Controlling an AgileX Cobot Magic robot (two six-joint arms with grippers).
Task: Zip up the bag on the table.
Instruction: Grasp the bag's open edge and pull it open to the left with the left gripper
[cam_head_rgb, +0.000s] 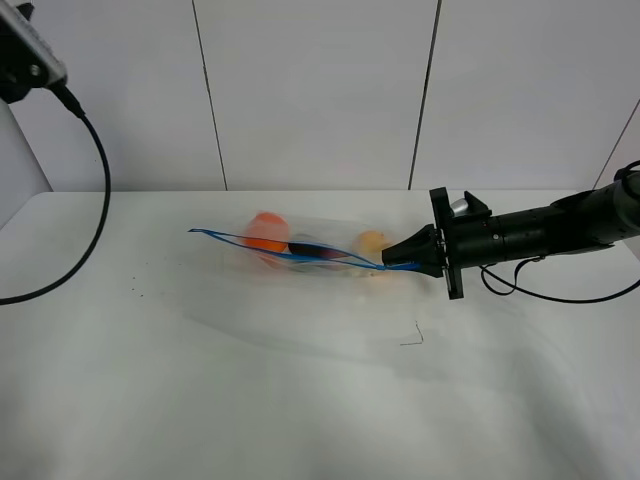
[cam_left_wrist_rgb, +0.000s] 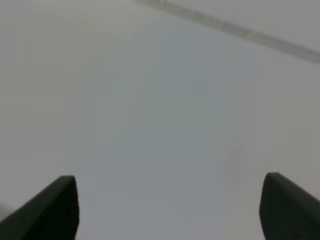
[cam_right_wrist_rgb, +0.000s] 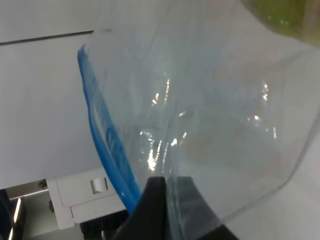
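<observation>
The bag (cam_head_rgb: 300, 245) is laid across the middle of the white table (cam_head_rgb: 200, 390), with fruit seen through it. Its blue zipper strip (cam_head_rgb: 235, 240) is pinched at the right end by the right gripper (cam_head_rgb: 397, 259). The left gripper (cam_left_wrist_rgb: 167, 205) is spread wide, seemingly before a blurred grey surface. A pale panelled wall (cam_head_rgb: 310, 90) is seen beyond the table.

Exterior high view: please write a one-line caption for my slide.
Right gripper pinches one end of the blue zipper of the fruit-filled bag on the table.
</observation>
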